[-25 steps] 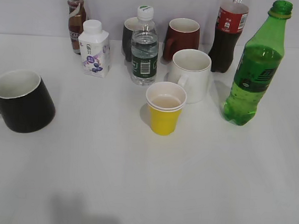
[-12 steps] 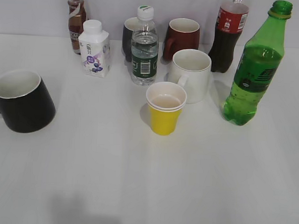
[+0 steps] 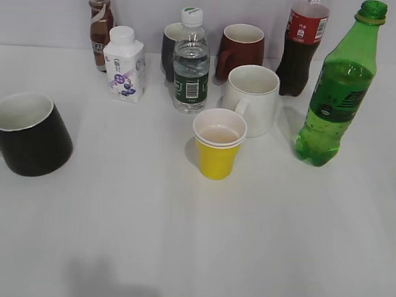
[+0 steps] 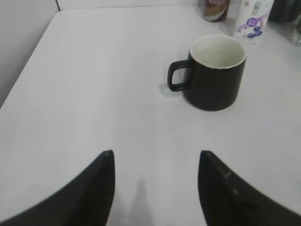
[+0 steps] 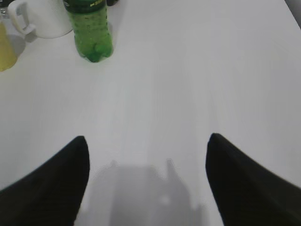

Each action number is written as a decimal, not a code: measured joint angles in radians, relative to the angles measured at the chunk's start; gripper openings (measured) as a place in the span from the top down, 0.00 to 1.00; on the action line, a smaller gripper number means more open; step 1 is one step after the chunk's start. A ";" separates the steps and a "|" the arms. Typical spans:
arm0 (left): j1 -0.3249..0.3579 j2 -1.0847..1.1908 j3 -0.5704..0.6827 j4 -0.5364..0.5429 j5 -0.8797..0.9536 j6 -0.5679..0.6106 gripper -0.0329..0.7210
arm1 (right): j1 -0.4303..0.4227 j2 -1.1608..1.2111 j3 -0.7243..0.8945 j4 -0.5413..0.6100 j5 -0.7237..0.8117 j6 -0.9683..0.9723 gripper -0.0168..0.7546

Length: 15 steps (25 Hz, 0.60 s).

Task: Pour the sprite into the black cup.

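Note:
The sprite (image 3: 335, 92), a tall green bottle with a green cap, stands upright at the right of the table; its base shows in the right wrist view (image 5: 91, 33). The black cup (image 3: 29, 134), white inside, stands at the left edge; in the left wrist view (image 4: 214, 73) its handle points left. My left gripper (image 4: 155, 157) is open and empty, well short of the cup. My right gripper (image 5: 146, 141) is open and empty, well short of the bottle. Neither gripper shows in the exterior view.
A yellow paper cup (image 3: 217, 149) stands mid-table with a white mug (image 3: 253, 98) behind it. At the back stand a clear water bottle (image 3: 191, 63), a white carton (image 3: 125, 65), a brown bottle (image 3: 100, 26), a dark mug (image 3: 171, 48), a dark red mug (image 3: 240, 50) and a cola bottle (image 3: 301, 44).

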 joint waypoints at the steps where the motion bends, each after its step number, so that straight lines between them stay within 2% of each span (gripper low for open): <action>1: 0.000 0.002 -0.003 -0.008 -0.006 0.000 0.38 | 0.000 0.000 0.000 0.000 0.000 0.000 0.23; 3: 0.000 0.034 -0.017 -0.018 -0.081 0.000 0.40 | 0.000 0.000 0.000 0.000 0.000 0.000 0.23; 5: 0.000 0.084 -0.012 -0.016 -0.267 0.000 0.40 | 0.000 0.000 0.000 0.000 0.000 0.000 0.23; 10: 0.000 0.315 0.117 0.005 -0.965 0.000 0.41 | 0.000 0.000 0.000 0.000 0.000 0.000 0.23; 12: 0.000 0.436 0.178 0.014 -1.154 0.000 0.41 | 0.000 0.000 0.000 0.000 0.000 0.000 0.23; 15: 0.000 0.641 0.241 0.020 -1.312 0.000 0.41 | 0.000 0.000 0.000 0.001 0.000 0.000 0.23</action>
